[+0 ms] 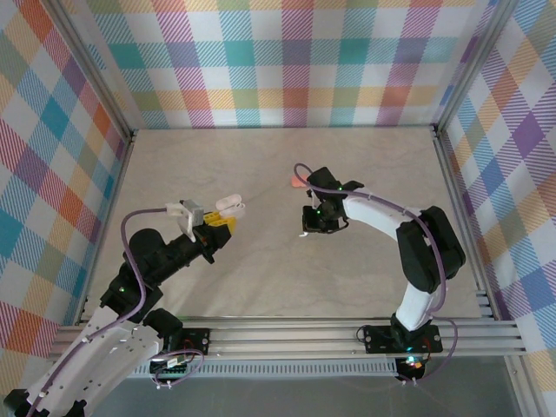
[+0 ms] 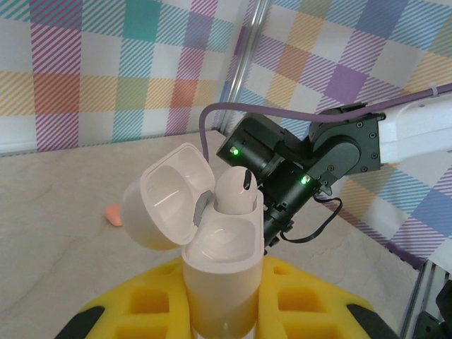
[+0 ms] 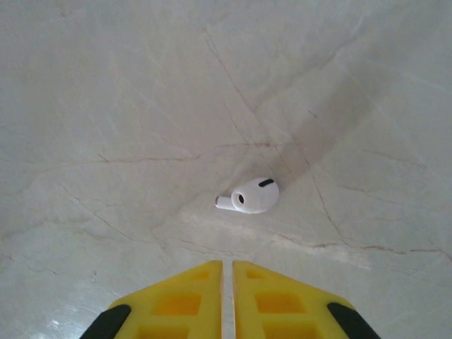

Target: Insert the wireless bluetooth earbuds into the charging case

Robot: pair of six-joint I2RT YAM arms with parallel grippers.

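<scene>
My left gripper (image 2: 222, 272) is shut on a white charging case (image 2: 222, 282), held upright between the yellow fingers with its lid (image 2: 166, 205) swung open to the left. One white earbud (image 2: 236, 192) sits in the case's right-hand socket; the socket beside it is bare. In the top view the case (image 1: 230, 207) is at mid-left, above the left gripper (image 1: 215, 224). A second white earbud (image 3: 251, 195) lies on its side on the table, just beyond my right gripper (image 3: 227, 265), which is shut on nothing. In the top view the right gripper (image 1: 314, 228) points down at the table's middle.
A small salmon-pink piece (image 1: 298, 182) lies on the table behind the right gripper, also visible past the case lid as a salmon-pink piece (image 2: 113, 213). Checked walls and aluminium posts (image 1: 443, 143) enclose the marble-patterned table (image 1: 261, 278).
</scene>
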